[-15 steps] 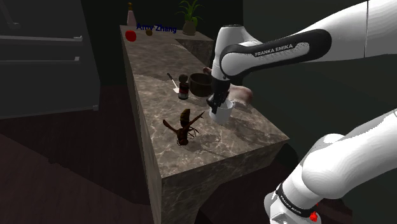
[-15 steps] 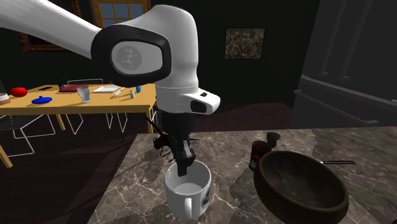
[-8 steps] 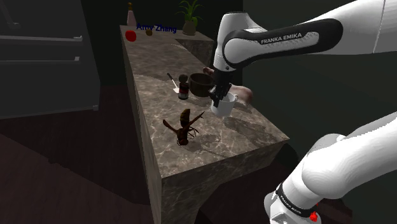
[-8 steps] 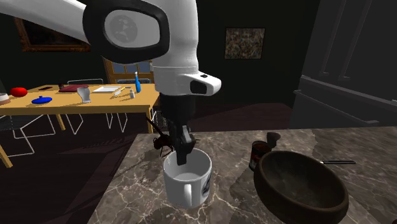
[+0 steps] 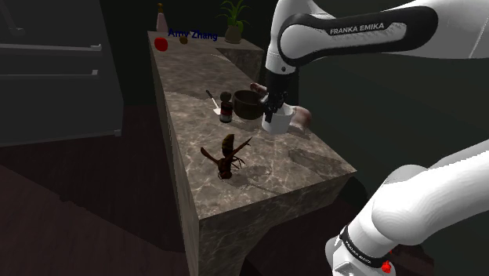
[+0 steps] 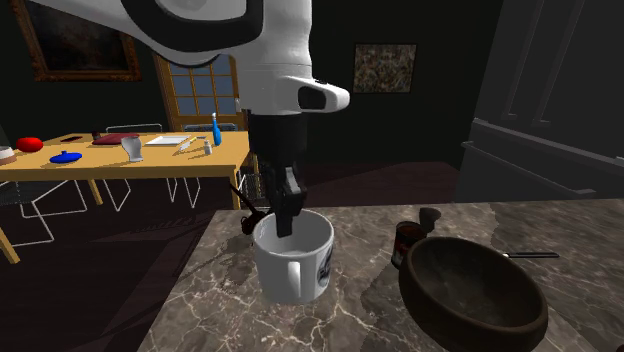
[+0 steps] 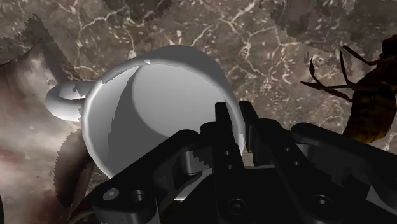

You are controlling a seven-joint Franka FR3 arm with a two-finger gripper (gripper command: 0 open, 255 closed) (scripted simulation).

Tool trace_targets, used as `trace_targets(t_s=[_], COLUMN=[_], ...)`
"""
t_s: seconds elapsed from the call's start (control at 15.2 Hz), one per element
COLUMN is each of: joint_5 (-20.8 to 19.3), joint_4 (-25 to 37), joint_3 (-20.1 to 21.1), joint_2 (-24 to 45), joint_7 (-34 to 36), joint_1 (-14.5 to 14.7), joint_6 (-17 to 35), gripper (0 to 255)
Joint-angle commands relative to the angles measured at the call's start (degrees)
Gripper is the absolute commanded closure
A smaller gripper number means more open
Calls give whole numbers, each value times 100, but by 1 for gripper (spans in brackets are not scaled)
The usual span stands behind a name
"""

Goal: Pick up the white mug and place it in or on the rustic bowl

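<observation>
The white mug (image 5: 278, 123) hangs a little above the marble countertop (image 5: 188, 118), handle pointing away from the arm. My gripper (image 5: 272, 114) is shut on its rim, one finger inside and one outside. In the second exterior view the mug (image 6: 296, 262) hangs upright under the gripper (image 6: 286, 222), to the left of the dark brown rustic bowl (image 6: 470, 295). From the wrist, the fingers clasp the near rim of the mug (image 7: 146, 108) at the gripper (image 7: 236, 126). The bowl (image 5: 248, 101) stands just beyond the mug in the shoulder view.
A brown lobster-like figure (image 5: 227, 157) stands on the counter near its front edge. A small dark jar (image 5: 226, 110) and a knife (image 5: 211, 99) lie beside the bowl. A pinkish object (image 5: 302, 118) sits behind the mug. A red ball (image 5: 161, 43) and plant (image 5: 233, 23) stand far back.
The gripper has risen with the mug in it, lifting the mug off the countertop nearly straight up.
</observation>
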Motion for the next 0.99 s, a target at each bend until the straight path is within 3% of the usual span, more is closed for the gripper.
trace_targets(t_s=[0.0, 0.92], joint_5=[-1, -8], joint_4=[148, 1217], joint_3=[-10, -25], joint_2=[-25, 10], joint_7=[-16, -52], joint_1=[-4, -16], joint_6=[-174, -1207], gripper=[255, 255])
